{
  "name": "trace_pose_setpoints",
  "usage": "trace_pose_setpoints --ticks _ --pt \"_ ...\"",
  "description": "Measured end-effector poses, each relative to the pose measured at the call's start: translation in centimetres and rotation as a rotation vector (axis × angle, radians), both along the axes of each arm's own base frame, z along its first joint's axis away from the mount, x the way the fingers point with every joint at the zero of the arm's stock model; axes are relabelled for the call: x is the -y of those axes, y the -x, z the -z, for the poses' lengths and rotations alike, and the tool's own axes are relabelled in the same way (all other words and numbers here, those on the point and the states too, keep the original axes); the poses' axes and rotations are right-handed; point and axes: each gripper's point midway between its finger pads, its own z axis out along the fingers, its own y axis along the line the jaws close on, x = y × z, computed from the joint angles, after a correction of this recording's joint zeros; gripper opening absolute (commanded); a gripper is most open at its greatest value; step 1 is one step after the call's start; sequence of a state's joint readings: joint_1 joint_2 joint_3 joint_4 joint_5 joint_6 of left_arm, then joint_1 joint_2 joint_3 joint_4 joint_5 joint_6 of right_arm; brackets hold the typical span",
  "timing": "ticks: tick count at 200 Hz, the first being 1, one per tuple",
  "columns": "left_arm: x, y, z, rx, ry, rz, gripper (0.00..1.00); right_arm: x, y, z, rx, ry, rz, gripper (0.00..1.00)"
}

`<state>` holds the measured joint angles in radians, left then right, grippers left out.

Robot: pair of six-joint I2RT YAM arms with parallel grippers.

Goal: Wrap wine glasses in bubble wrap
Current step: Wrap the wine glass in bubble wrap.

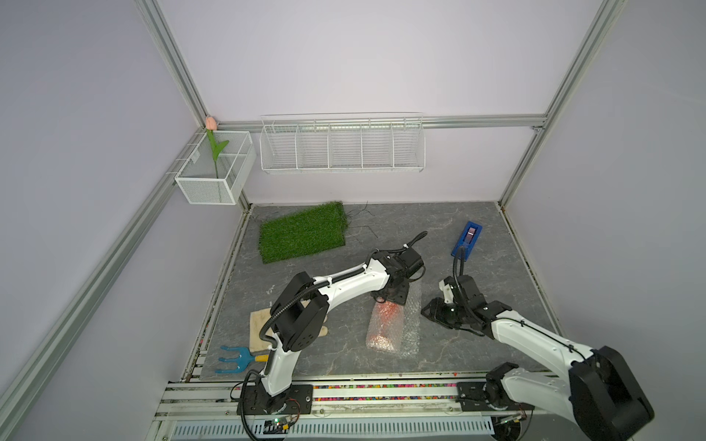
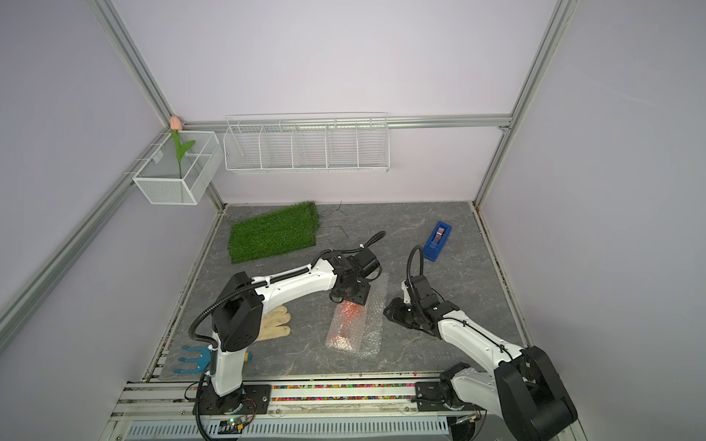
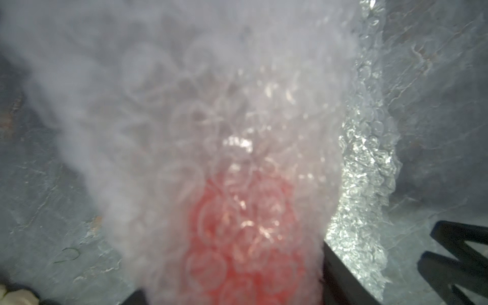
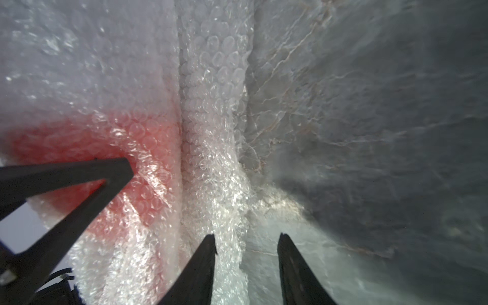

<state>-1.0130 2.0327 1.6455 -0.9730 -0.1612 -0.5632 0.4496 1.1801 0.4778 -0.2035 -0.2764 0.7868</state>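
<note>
Found left gripper [image 1: 389,301] in both top views set low over the far end of the goblet [image 1: 385,324], jaws straddling it through the bubble wrap [image 1: 412,330]; could not establish from above whether clamped or merely resting. Noted goblet lying on its side near the middle of the grey table [image 1: 324,362], enclosed in the wrap, with a loose flap spread flat on the side toward the right gripper [image 1: 425,311]. Recorded right gripper low and just beside that flap, well apart from the blue tape dispenser [image 1: 467,238] behind it. In the left wrist view, saw goblet [image 3: 245,250] as a red blur behind the bubbles, filling the gap between the dark fingers [image 3: 343,277], one plainly against the film, the other barely in frame; squeeze not verifiable. In the right wrist view, observed right gripper [image 4: 247,236] with jaws parted, pinching nothing, only flap edge and table in the gap, one finger touching the flap. Logged also a left finger pressed on the wrap over the red goblet [image 4: 79,142].
</note>
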Motion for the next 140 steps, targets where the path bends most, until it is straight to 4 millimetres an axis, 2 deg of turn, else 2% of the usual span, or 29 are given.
trace_pose_setpoints --ticks 50,96,140 --pt "0.2 0.0 0.2 0.041 -0.136 -0.012 0.65 -0.9 -1.3 0.2 -0.01 -0.071 0.019 0.45" --pt "-1.0 -0.8 0.3 0.073 -0.269 -0.059 0.65 -0.9 -2.0 0.3 -0.01 -0.097 0.039 0.45" --pt "-1.8 -1.1 0.5 0.086 -0.332 -0.087 0.73 -1.4 -2.1 1.0 -0.035 -0.132 0.044 0.45"
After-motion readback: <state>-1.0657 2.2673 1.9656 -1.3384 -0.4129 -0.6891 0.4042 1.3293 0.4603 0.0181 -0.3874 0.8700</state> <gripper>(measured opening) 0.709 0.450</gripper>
